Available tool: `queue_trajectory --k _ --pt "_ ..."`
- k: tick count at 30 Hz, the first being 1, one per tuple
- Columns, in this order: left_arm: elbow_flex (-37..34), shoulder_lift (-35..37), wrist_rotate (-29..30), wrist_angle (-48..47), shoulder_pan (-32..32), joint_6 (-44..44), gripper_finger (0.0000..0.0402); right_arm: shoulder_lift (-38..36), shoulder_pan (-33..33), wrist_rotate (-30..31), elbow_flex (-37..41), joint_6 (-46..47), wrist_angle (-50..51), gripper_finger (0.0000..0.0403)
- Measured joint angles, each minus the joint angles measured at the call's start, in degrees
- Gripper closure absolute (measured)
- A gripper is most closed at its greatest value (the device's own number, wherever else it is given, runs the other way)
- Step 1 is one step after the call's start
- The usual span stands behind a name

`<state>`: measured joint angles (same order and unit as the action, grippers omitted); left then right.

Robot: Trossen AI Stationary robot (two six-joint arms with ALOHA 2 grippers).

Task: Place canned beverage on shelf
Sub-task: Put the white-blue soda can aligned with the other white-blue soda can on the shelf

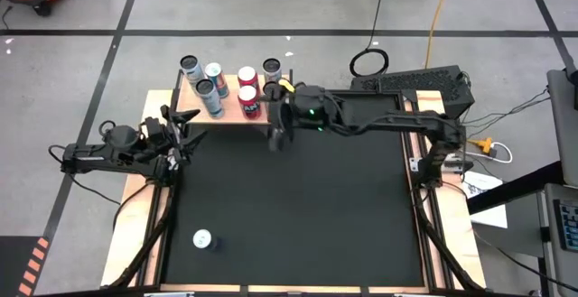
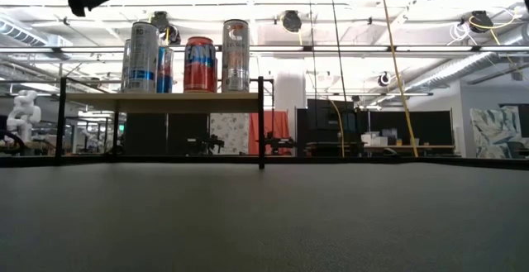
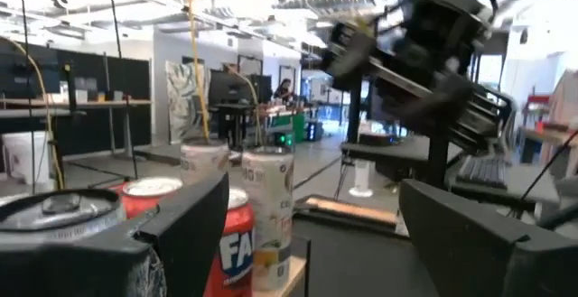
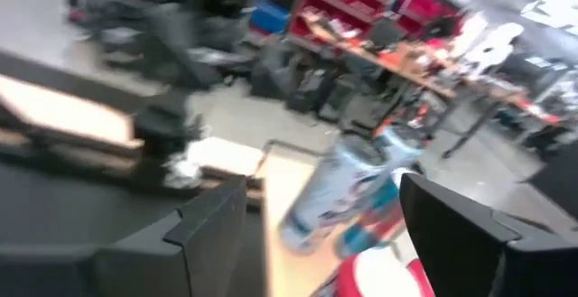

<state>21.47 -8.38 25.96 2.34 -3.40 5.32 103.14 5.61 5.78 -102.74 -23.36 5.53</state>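
Note:
The shelf is a pale wood board on a thin black frame at the mat's far left edge. Several cans stand upright on it. One more can stands alone on the black mat near its front left corner. My right gripper hangs open just off the shelf's right end, well above the cans and with nothing between its fingers. My left gripper is open by the shelf's left end and points across the can tops.
The black mat has narrow wooden strips along its sides. Cables and a black case lie on the floor behind the table's far right. My right arm reaches across the far part of the mat.

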Motion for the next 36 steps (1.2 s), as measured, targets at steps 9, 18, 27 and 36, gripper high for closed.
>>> queue_trajectory --k 9,18,27,36 --pt "0.0 -0.2 -2.6 -5.7 0.0 -4.8 0.0072 7.0 6.3 0.0 0.0 3.3 -11.5 0.0133" --pt "0.0 -0.2 -6.5 -2.9 0.0 -9.0 0.0072 11.4 6.8 -1.3 0.0 4.0 -22.7 0.0133" --pt "0.0 0.3 -12.7 0.1 0.0 -8.8 0.0072 10.6 6.5 -1.5 0.0 8.5 -24.3 0.0133" --pt "7.6 1.0 -6.5 -10.9 0.0 -1.4 0.0072 10.7 7.0 -7.7 -0.3 9.2 -27.6 0.0133"
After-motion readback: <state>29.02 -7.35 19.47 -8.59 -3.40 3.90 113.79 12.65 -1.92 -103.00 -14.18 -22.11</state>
